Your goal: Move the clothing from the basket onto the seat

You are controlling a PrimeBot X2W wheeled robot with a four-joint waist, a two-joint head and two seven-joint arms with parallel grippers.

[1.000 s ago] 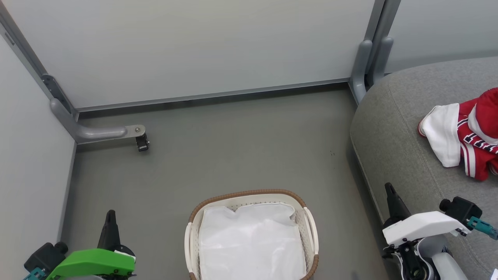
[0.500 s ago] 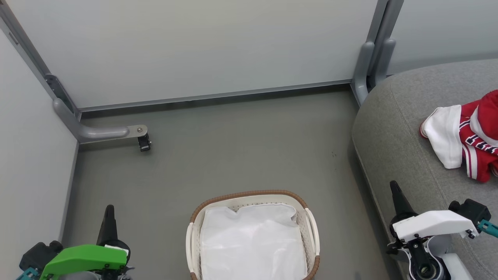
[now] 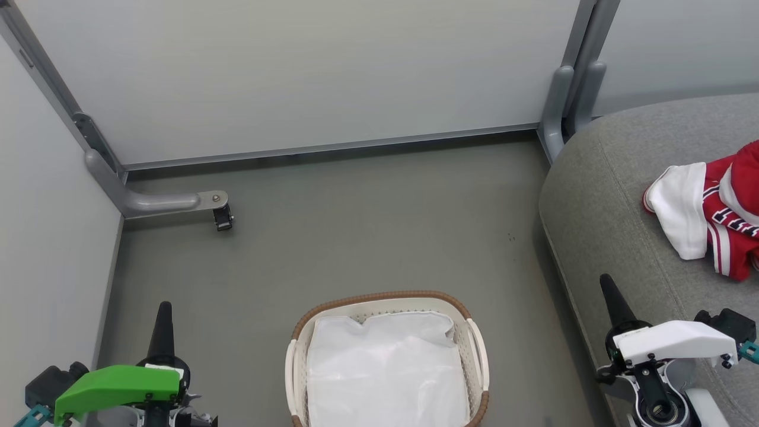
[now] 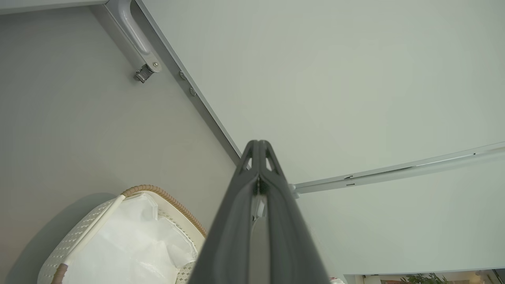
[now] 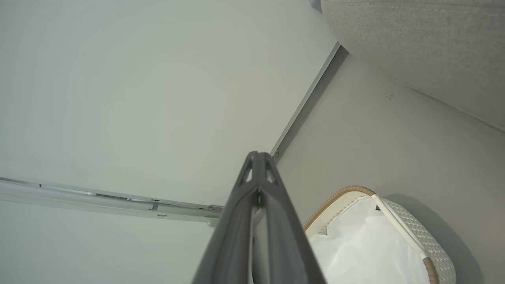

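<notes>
The red sports clothing with white stripes and a white inner side [image 3: 726,219] lies bunched on the large grey fabric-upholstered seat [image 3: 605,201] at the far right, reaching the picture's right edge. The oval white perforated plastic basket with a brown woven rim [image 3: 379,296] stands on the grey floor [image 3: 356,237] at near centre, well apart from the seat, with a plain white sheet of fabric [image 3: 385,373] lying in it. The left gripper [image 3: 164,308], under a green cover, hangs near left of the basket with its fingers pressed together on nothing. The right gripper [image 3: 606,280], under a white cover, hangs at the seat's near edge, likewise closed and empty. Pale wall panels [image 3: 296,71] stand beyond.
</notes>
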